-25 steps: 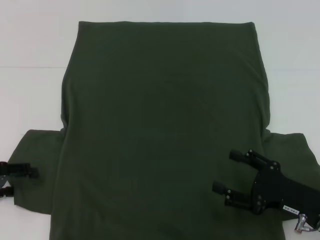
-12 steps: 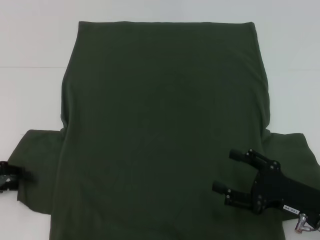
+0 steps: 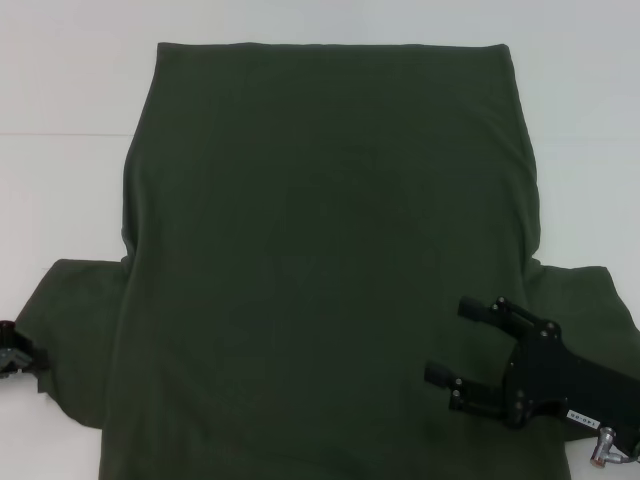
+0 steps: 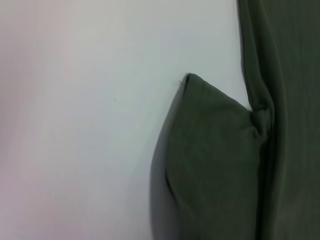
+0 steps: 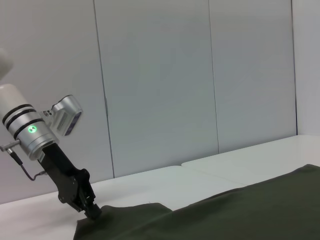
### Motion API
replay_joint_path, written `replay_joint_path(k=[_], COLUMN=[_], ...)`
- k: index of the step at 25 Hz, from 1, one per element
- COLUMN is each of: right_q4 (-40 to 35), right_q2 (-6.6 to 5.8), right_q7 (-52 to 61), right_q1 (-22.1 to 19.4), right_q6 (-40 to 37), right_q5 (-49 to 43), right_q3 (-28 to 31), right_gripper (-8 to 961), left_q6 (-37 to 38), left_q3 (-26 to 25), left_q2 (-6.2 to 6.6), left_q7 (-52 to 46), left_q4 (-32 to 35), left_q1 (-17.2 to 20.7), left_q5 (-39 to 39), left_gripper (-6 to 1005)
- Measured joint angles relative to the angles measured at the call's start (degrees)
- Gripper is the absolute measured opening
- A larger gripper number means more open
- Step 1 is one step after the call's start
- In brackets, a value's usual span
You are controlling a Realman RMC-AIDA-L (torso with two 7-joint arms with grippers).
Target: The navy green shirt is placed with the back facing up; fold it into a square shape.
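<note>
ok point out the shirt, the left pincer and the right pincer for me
shirt (image 3: 320, 260), head view, middle of its plain back.
left pincer (image 5: 92, 212), right wrist view, its tip at the sleeve's edge.
right pincer (image 3: 458, 342), head view, midway between its two spread fingertips, over the shirt.

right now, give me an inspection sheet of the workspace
surface: white table, bare around the cloth
job's things: green shirt spread flat, plain side up, both sleeves out, not yet folded
clutter: nothing seen
grippers: left gripper at the edge of the robot's-left sleeve, low to the table; right gripper open over the shirt's near right part
cables: thin wire at the left arm's wrist
surroundings: grey wall panels behind the table
</note>
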Motion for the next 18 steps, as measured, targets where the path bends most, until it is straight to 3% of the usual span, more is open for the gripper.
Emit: replay_joint_path(k=[3,18], right_q4=[0.0,0.0], right_q2=[0.0,-0.09], right_q7=[0.0,0.0], right_q1=[0.0,-0.19], right_q6=[-0.02,-0.45], right_q5=[0.0,0.0], right_q3=[-0.02,0.38], right_gripper=[945,945], left_q6=[-0.02,1.97], left_q3=[0.0,-0.25], left_q2=[0.0,0.56], left_q7=[0.1,0.9], left_q4=[0.0,0.79], left_q1=[0.0,-0.19], left_q5=[0.02,-0.36], left_gripper=[44,0])
